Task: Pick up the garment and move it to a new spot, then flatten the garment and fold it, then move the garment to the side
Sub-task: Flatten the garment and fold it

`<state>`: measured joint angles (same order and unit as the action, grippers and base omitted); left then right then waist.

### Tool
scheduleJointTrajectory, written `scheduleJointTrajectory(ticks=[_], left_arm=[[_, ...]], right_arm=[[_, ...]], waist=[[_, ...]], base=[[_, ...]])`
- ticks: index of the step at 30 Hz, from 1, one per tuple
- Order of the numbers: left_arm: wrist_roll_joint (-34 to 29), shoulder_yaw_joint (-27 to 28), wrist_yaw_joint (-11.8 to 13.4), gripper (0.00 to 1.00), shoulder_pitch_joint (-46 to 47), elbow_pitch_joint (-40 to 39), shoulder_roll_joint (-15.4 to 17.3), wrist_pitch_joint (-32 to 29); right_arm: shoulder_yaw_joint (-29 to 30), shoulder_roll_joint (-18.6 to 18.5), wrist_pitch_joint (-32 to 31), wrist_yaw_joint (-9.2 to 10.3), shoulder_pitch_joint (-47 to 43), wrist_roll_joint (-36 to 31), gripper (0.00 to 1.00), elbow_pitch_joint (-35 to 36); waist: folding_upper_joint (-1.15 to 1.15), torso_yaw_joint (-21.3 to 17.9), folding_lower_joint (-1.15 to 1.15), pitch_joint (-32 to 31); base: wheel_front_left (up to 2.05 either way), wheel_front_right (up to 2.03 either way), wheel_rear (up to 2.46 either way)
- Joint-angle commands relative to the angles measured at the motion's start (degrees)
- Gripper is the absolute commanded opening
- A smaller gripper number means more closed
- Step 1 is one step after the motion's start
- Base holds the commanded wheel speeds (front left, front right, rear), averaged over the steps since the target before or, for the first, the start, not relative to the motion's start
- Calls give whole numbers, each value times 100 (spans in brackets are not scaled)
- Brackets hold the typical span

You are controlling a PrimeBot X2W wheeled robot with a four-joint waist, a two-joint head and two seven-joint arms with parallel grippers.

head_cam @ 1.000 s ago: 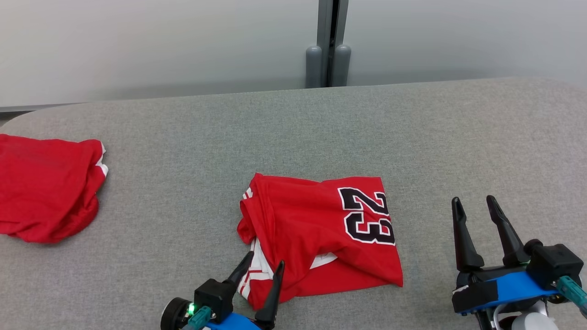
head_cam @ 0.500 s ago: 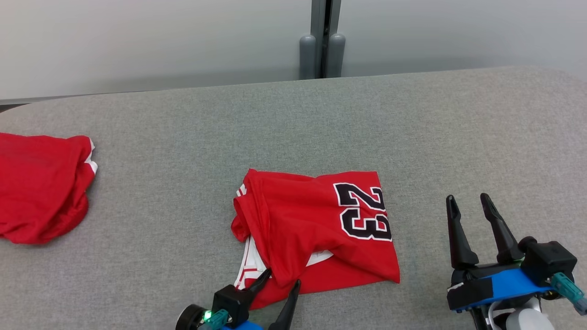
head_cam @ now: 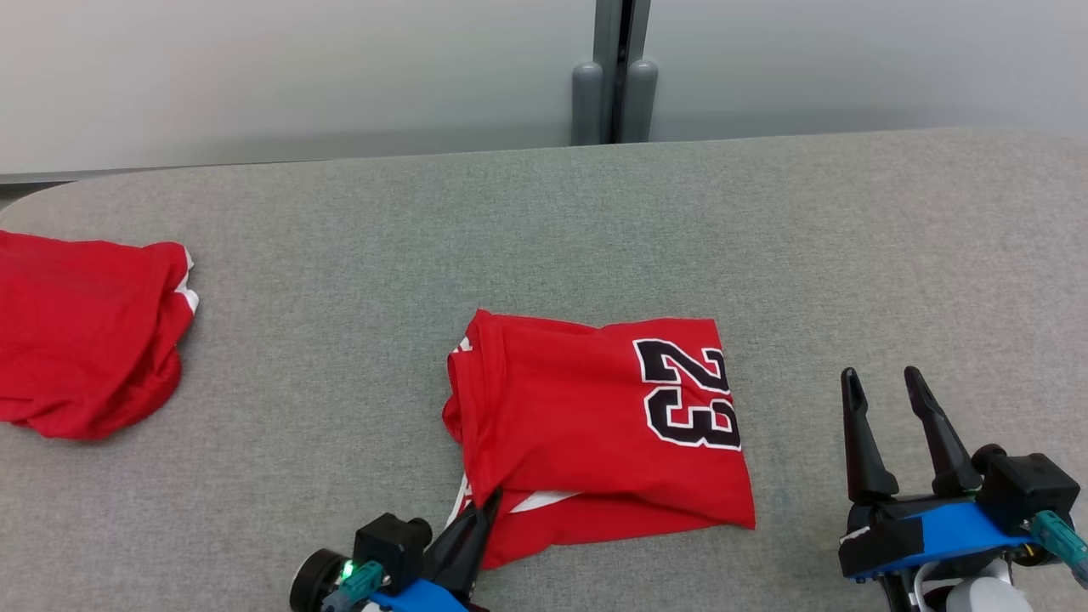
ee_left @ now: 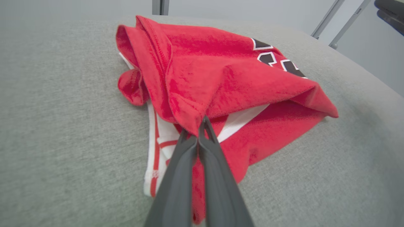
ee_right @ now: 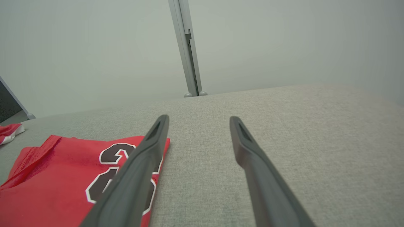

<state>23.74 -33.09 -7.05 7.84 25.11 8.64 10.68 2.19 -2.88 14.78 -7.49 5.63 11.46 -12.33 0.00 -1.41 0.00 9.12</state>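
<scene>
Okay, the left pincer, two long dark fingers pressed together, pinches a fold of the red sports jersey at its near left corner, close to where white trim with red stripes pokes out from under the top layer. The grip is low at the edge, likely so the top layer can be tugged straight by one corner without bunching the rest. The jersey sits around the middle of the grey fabric-covered bench as a loose, roughly square fold: top layer doubled over, left edge rolled and wrinkled, black numeral 23 with white outline facing up on its right side. It is neither flat nor neatly folded, so I judge this to be late in the folding step, with the top layer still being tugged straight. The right pincer hangs over bare bench near the jersey's right side, fingers spread wide, holding nothing and not touching the cloth; probably it is placed there to take the opposite corner when needed. A second red cloth heap with a bit of white trim lies well apart at the bench's far left, partly cut off by the frame. It looks like a separate item set aside; cannot tell if it is folded. A grey upright post stands behind the bench against the pale wall. Counts: two red garments, one numeral print, two pincers (one pinching, one spread), one bench, one post.
</scene>
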Motion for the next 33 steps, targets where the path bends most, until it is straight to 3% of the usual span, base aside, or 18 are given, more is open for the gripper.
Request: scheduleJointTrajectory(ticks=[1,8,9,10,20,33], left_arm=[[30,38,56,0,-108,-118,124,-54],[132,47,166,0,-444,-702,398,-413],[97,52,201,63,-446,-759,417,-407],[77,60,251,100,-447,-802,417,-366],[34,454,585,100,-251,-1000,359,273],[1,1889,1034,100,-107,-1317,552,453]], right_arm=[[26,-2,25,-1,10,-23,100,-34],[112,-3,40,-1,10,-29,100,-168],[111,-3,43,-1,27,-26,100,-188],[104,-3,44,-1,43,-22,100,-209],[-29,-3,46,-1,130,-82,100,-185],[-89,-4,48,-1,-24,-155,100,-158]], waist=[[0,35,0,-3],[0,128,0,15],[0,131,0,20],[0,132,0,23],[0,137,0,-69],[0,208,0,-439]], base=[[0,0,0],[0,0,0],[0,0,0],[0,0,0],[0,0,0],[0,0,0]])
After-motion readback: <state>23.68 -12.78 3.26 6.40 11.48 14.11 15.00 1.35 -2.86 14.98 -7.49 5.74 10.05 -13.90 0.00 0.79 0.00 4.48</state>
